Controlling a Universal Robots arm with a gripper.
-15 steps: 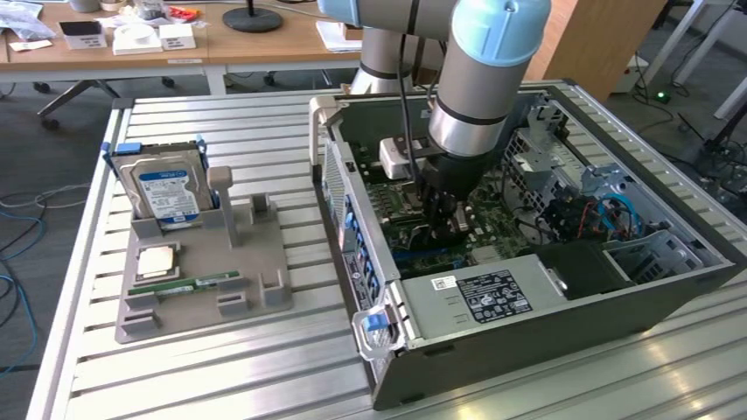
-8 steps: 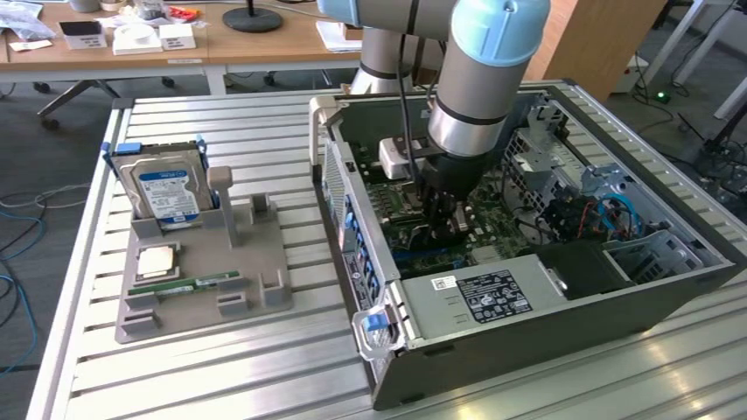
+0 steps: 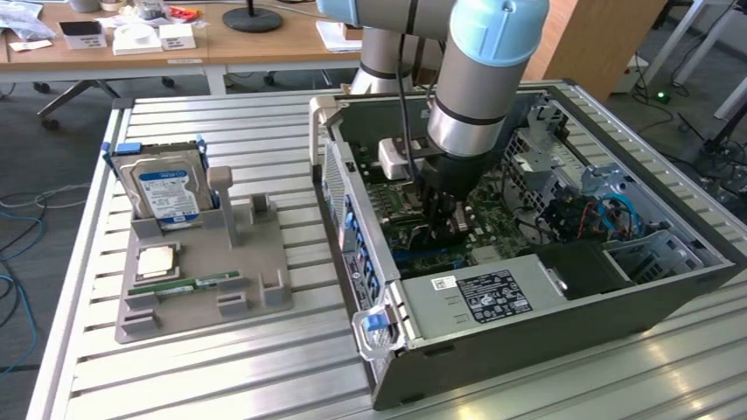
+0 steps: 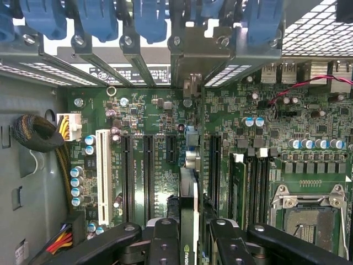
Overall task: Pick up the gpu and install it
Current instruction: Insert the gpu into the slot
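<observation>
The gripper has its black fingers pressed in on both faces of the graphics card. The card stands on edge between them, just above the green board on the floor of the open computer case.

As I read it, the main danger is alignment. The card hangs close to the slots, and if its lower edge is off line with the chosen slot it would come down on the small round parts beside it. The metal end could also catch on the rear wall of the case. A pinch on so thin a card may let it tilt or slip under any push.

On the board I count one white slot, three long black slots and one short black slot. There is one empty chip socket towards the far side of the board. Along the rear wall I make out six blue clips.

In the exterior view the case lies on the slatted table, and the gripper reaches down into its middle. Well apart, towards the table's edge on the exterior view's left, sits one grey holder. It carries one hard drive upright at its far end, one square chip and one memory stick lying flat.
</observation>
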